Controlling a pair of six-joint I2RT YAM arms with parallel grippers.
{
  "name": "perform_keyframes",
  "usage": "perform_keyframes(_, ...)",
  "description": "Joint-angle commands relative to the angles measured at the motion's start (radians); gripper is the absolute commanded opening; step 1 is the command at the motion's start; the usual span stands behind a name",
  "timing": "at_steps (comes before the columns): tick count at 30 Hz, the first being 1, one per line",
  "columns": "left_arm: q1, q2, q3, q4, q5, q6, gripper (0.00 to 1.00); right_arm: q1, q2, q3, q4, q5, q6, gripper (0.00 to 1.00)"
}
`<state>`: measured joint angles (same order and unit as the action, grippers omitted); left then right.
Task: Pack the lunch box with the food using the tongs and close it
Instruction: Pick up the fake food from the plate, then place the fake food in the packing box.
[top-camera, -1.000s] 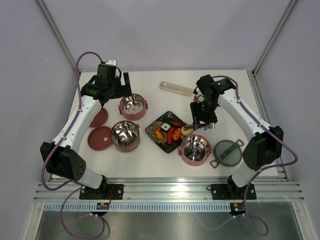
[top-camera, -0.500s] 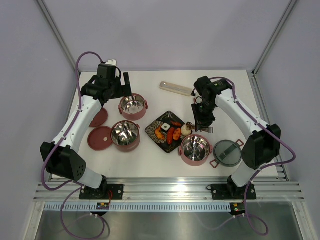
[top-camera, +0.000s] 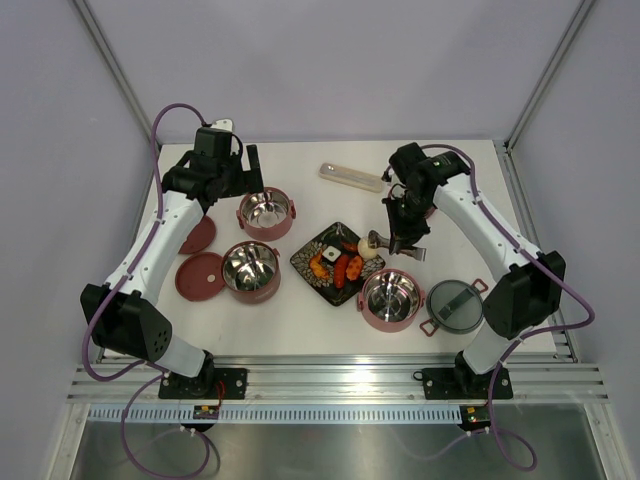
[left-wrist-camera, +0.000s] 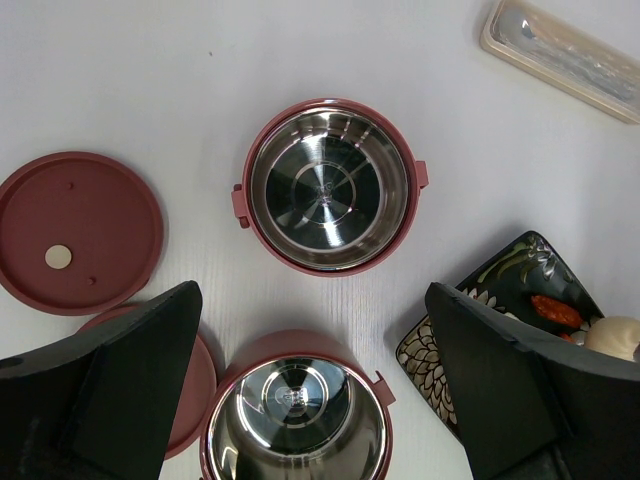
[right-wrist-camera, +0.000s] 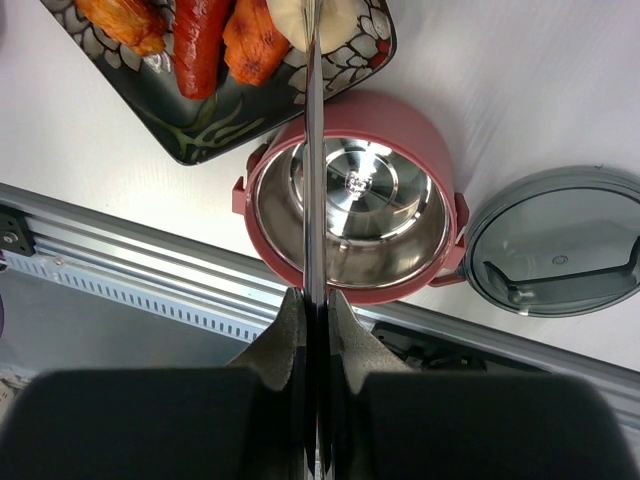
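Observation:
My right gripper (right-wrist-camera: 315, 300) is shut on the slim steel tongs (right-wrist-camera: 313, 150), whose arms are squeezed together and run over a dusty-red bowl (right-wrist-camera: 350, 110) to the beige ball (right-wrist-camera: 340, 18). The tong tips sit at the ball, over the edge of the black flowered plate (right-wrist-camera: 200, 135). A red stick (right-wrist-camera: 200, 45) and orange chunks (right-wrist-camera: 255, 45) lie on that plate. From above, the right gripper (top-camera: 403, 232) hangs by the plate's right corner. My left gripper (left-wrist-camera: 315, 400) is open above two empty bowls (left-wrist-camera: 300, 345) (left-wrist-camera: 240, 200), holding nothing.
The grey handled lid (top-camera: 455, 305) lies right of the near bowl (top-camera: 365, 315). Two dark-red disc lids (top-camera: 200, 275) (top-camera: 198, 235) lie at the left. A long translucent case (top-camera: 350, 176) rests at the back. The metal rail of the table edge (right-wrist-camera: 120, 260) is close by.
The right gripper has closed on the tongs, pressing their arms together. The tong tips and the beige ball have shifted a little toward the back. The left arm has stayed still.

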<state>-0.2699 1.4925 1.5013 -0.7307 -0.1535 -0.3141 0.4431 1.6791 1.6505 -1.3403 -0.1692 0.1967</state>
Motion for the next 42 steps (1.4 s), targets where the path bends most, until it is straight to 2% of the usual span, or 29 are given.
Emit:
perform_keyframes(1, -0.003, -0.017, 0.014, 0.045, -0.006, 0.003, 0.99, 0.011, -0.055, 0.074, -0.082, -0.016, 0.009, 0.0)
perform_keyframes(8, -0.003, -0.02, 0.028, 0.037, -0.029, 0.02, 0.99, 0.011, -0.146, 0.055, -0.122, -0.018, 0.064, 0.0)
perform_keyframes(13, -0.003, -0.012, 0.048, 0.03, -0.06, 0.046, 0.99, 0.011, -0.251, -0.026, -0.163, -0.023, 0.118, 0.0)
perform_keyframes(24, -0.003, 0.012, 0.068, 0.047, -0.018, 0.024, 0.99, 0.011, -0.41, -0.188, -0.227, -0.073, 0.25, 0.0)
perform_keyframes(29, -0.003, 0.022, 0.077, 0.05, -0.02, 0.024, 0.99, 0.011, -0.438, -0.225, -0.296, -0.052, 0.259, 0.0)
perform_keyframes(42, -0.003, 0.037, 0.08, 0.054, -0.001, 0.023, 0.99, 0.011, -0.487, -0.362, -0.298, -0.073, 0.267, 0.0)
